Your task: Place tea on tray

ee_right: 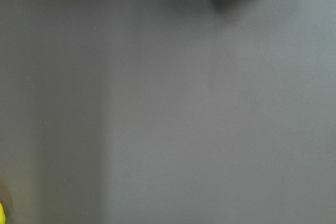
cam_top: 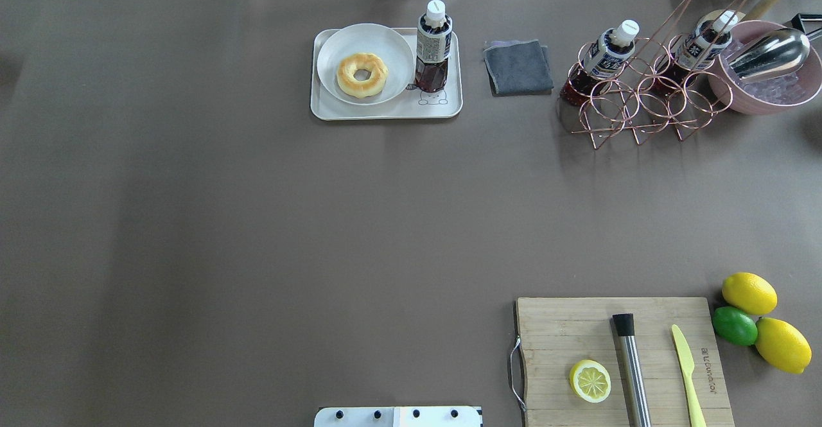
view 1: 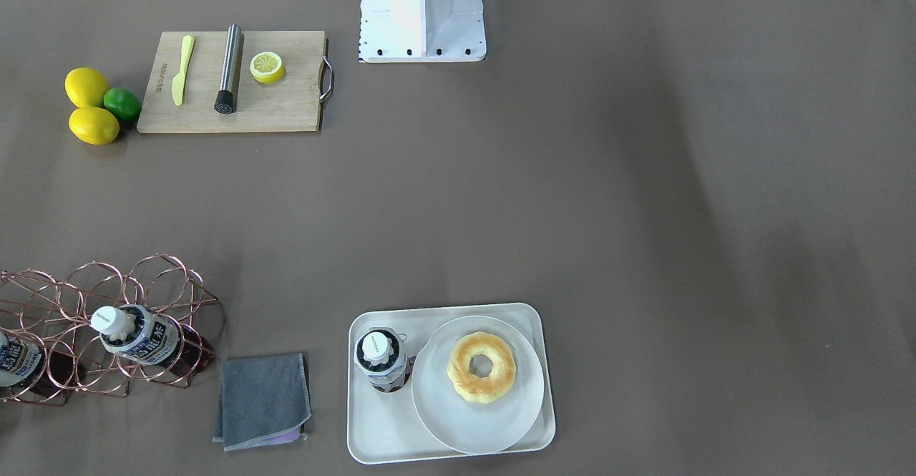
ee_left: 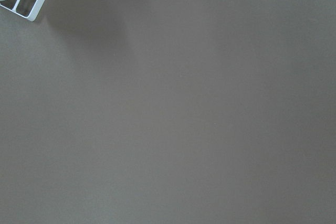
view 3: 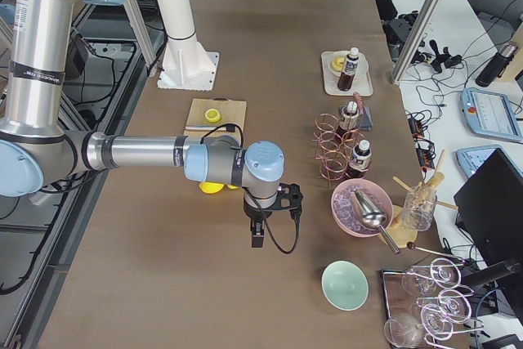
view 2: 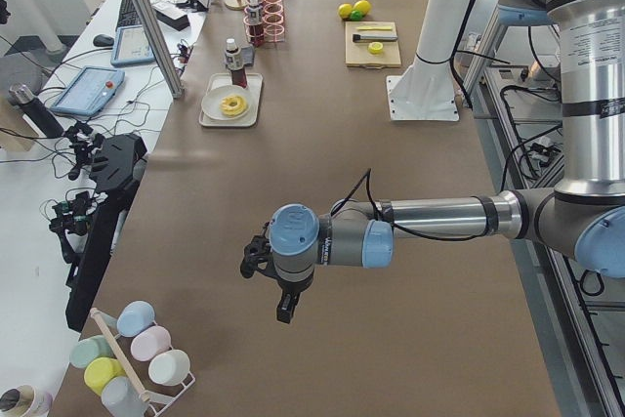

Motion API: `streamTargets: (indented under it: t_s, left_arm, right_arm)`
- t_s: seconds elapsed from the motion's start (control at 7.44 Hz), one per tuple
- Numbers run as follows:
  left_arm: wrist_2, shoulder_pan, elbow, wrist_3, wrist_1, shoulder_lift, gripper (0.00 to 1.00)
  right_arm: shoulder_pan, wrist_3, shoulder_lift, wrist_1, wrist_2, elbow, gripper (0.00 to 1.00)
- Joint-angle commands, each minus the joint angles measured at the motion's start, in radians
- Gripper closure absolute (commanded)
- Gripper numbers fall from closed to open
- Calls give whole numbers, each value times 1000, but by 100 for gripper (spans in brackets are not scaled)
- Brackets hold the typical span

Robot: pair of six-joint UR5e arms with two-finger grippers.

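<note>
A long worktop (cam_top: 225,234) under a plain brown covering was evenly lit. Beside it stood a white desk (view 2: 68,58) with cables, and a slanting aluminium post (view 2: 151,24).

Cutting board (cam_top: 559,331) with lemon half (cam_top: 590,381) sits near right; wire rack (cam_top: 642,87) and grey cloth (cam_top: 517,66) lie far right.

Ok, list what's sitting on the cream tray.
On the tray stand a tea bottle, upright, and a round plate holding a donut. The tray surface beneath plate and bottle is hidden.
</note>
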Motion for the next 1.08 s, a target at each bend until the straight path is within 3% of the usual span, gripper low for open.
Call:
streamTargets:
  t_s: [0.0, 0.94]
  left_arm:
    - [3, -1, 0, -1, 3, 2, 2]
    - [3, 0, 1, -3, 3, 14, 1]
  right_arm:
    - [2, 2, -3, 0, -5, 2, 0]
    - [22, -1, 0, 0, -2, 2, 0]
